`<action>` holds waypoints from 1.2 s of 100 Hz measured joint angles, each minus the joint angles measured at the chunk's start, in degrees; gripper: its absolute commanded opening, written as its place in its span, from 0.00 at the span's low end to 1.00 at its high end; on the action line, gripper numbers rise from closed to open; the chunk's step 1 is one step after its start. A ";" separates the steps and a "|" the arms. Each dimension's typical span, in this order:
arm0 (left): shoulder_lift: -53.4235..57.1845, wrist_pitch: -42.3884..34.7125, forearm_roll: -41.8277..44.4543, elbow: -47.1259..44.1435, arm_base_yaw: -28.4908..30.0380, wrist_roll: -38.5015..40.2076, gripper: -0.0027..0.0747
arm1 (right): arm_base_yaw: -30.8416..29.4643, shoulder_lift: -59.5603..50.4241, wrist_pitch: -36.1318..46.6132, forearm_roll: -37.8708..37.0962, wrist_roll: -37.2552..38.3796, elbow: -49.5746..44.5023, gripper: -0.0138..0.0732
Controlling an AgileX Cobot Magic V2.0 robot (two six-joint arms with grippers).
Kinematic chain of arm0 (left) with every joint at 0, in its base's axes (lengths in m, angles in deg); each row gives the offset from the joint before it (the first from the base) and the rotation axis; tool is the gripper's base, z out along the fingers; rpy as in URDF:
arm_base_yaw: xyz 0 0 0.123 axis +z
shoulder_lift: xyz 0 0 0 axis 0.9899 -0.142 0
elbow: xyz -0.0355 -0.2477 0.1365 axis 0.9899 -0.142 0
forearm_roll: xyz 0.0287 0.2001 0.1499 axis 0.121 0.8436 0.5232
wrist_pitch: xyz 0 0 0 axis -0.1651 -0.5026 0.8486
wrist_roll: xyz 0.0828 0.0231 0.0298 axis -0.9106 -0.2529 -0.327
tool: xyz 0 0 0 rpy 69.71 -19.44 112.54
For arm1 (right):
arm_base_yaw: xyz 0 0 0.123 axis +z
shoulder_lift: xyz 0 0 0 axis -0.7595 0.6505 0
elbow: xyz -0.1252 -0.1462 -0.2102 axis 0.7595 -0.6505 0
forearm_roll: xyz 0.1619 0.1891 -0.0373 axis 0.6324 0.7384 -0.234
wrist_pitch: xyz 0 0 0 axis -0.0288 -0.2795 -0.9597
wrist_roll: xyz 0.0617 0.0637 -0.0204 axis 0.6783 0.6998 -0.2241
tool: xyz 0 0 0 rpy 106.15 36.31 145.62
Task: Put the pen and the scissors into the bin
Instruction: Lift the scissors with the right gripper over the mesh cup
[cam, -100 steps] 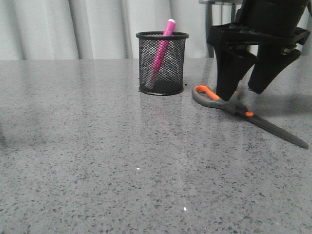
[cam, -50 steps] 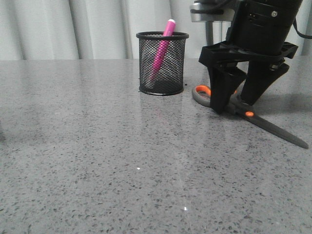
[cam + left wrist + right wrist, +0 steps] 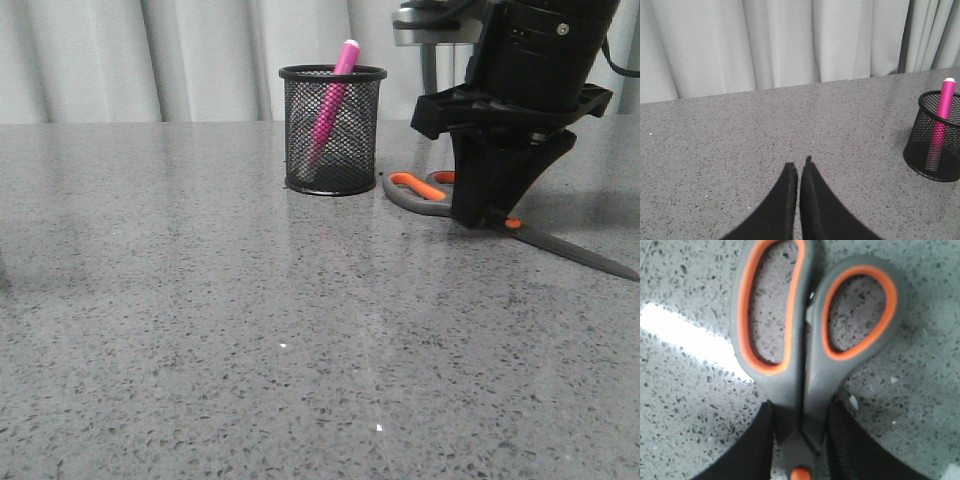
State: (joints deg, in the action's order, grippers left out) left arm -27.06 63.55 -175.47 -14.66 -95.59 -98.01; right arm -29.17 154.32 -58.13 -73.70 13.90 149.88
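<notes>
The pen is already stood in the bin, upper centre of the front view, so the scissors, at centre right, are the step in hand. A lift and a carry over the rim are called for next. The right gripper is clamped across the scissors' neck beside the pivot. The left gripper is pressed closed, empty.

Matte black right hand, tapered black fingers, silver collar

glossy grey speckled stone-look table | black wire-mesh metal bin | matt grey scissors with orange-lined loops
</notes>
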 measured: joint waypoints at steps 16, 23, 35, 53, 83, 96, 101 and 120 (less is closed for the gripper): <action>0.00 0.00 0.00 0.00 0.00 0.00 0.01 | 0.00 -5.49 0.45 0.19 0.00 -1.16 0.07; 0.00 0.00 0.00 0.00 0.00 0.00 0.01 | 0.00 -11.05 4.30 0.25 0.00 -3.38 0.07; 0.00 0.00 -0.69 0.00 0.00 0.00 0.01 | 0.00 -21.49 16.59 2.30 0.00 -10.23 0.07; 0.00 0.12 -2.20 0.00 0.00 0.00 0.01 | 1.75 -28.85 39.11 4.96 0.00 -17.22 0.07; 0.00 0.45 -2.80 0.00 0.00 0.00 0.01 | 7.66 -20.21 71.72 5.64 0.00 -17.54 0.07; 0.00 0.70 -2.80 0.00 0.00 0.00 0.01 | 9.23 -13.62 84.25 5.85 0.00 -17.54 0.07; 0.00 0.80 -2.80 0.00 0.00 0.00 0.01 | 9.59 -11.55 86.79 5.97 0.00 -17.40 0.07; 0.00 0.93 -2.80 0.00 0.00 0.00 0.01 | 9.79 -5.40 89.37 6.18 0.00 -15.82 0.07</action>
State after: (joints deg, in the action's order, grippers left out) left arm -27.06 64.48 -178.27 -14.66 -95.59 -98.01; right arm -19.38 148.92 31.24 -67.52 13.90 134.07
